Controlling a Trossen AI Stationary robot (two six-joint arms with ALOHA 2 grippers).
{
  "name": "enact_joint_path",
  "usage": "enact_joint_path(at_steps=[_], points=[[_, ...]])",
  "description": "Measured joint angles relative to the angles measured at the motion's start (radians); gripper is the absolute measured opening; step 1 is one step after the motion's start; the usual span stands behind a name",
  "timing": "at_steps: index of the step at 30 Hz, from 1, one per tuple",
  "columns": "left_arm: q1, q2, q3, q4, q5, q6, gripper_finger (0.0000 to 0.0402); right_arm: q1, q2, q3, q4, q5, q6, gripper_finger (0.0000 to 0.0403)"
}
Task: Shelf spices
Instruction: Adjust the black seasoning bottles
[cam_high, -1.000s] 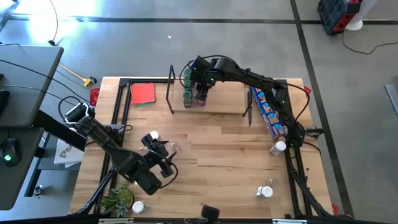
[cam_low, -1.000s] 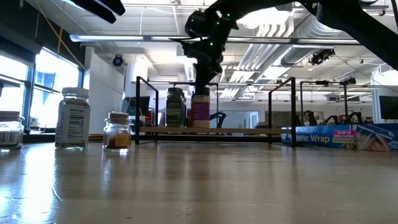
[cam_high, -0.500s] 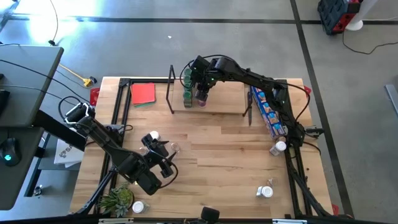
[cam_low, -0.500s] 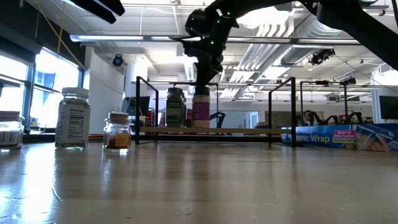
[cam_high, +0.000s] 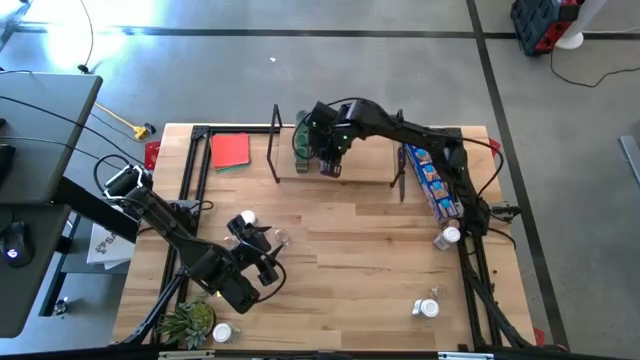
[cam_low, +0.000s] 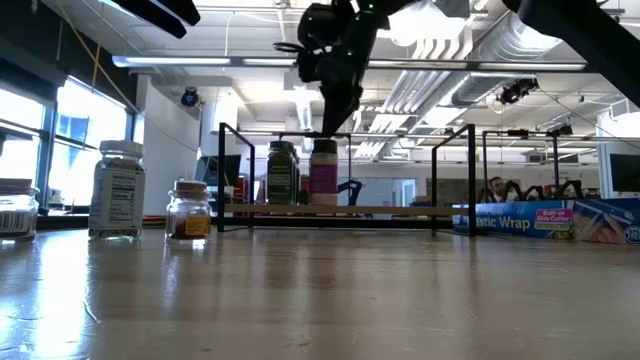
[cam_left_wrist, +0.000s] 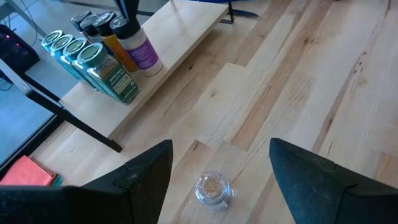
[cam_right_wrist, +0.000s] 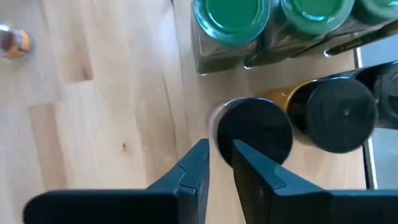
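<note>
Light-wood shelf (cam_high: 350, 172) stands at the desk's (cam_high: 360, 260) far edge, with spices (cam_high: 312, 150) grouped at its left end: green-lidded jars, black-lidded jars and a purple-labelled jar (cam_low: 323, 177). The right tool (cam_high: 330, 150) hangs just above that jar, fingers nearly closed and holding nothing. The left tool (cam_left_wrist: 217, 171) waits open near the desk's near-left corner, over a clear jar (cam_left_wrist: 212, 187).

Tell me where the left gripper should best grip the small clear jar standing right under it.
Probably round its short body just below the lid, coming straight down from above. The clear jar stands upright and alone on the table, below the open fingers of the left gripper, with free space on both sides.
</note>
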Motion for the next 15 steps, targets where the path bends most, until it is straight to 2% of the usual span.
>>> enact_joint_path(at_steps=[6,15], points=[[0.000,0.000,0.000,0.000,0.000,0.000,0.0262,-0.002,-0.004,-0.019,0.027,0.001,-0.003,0.0062],[0.000,0.000,0.000,0.002,0.000,0.000,0.0262,0.000,0.001,0.084,-0.020,0.000,-0.005,0.0062]])
